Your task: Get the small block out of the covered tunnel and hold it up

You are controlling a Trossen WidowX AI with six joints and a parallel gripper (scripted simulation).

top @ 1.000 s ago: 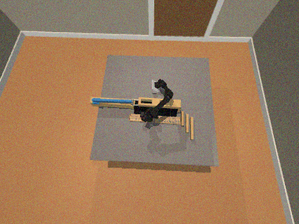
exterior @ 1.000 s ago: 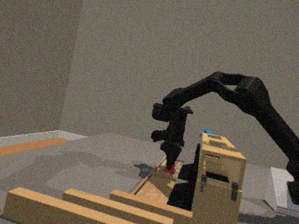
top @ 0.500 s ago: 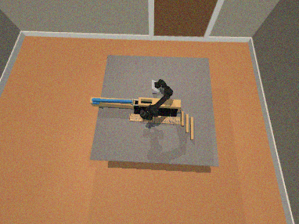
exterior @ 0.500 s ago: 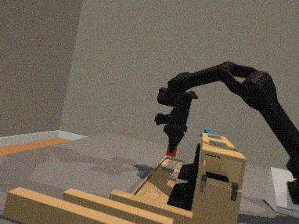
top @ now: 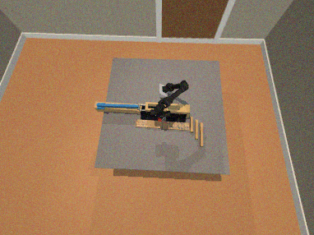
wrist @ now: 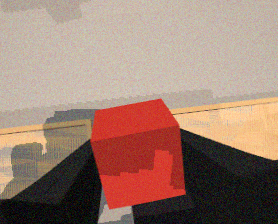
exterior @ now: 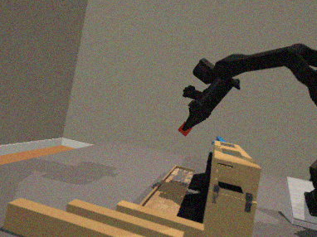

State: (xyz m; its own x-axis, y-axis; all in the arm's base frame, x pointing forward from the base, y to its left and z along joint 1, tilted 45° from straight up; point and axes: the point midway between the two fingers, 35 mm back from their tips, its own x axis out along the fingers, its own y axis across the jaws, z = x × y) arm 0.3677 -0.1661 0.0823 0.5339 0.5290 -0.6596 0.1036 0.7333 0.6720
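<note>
Red block (top: 159, 119) (exterior: 185, 129) (wrist: 137, 155) up in the air, well out of the wooden tunnel housing (top: 184, 108) (exterior: 236, 176), so yeah, looking good. Pinched between both fingers of the black gripper (top: 159, 118) (exterior: 187, 126) (wrist: 138, 162), tilted a bit in the exterior view. Down below, a shallow wooden tray (top: 181, 126) (exterior: 176, 189) alongside the housing, with shadows across it. Also got three loose wooden rods (top: 201, 135) (exterior: 46, 218) lying near one end, and a long blue bar (top: 119, 106) (exterior: 220, 139) at the opposite end.
</note>
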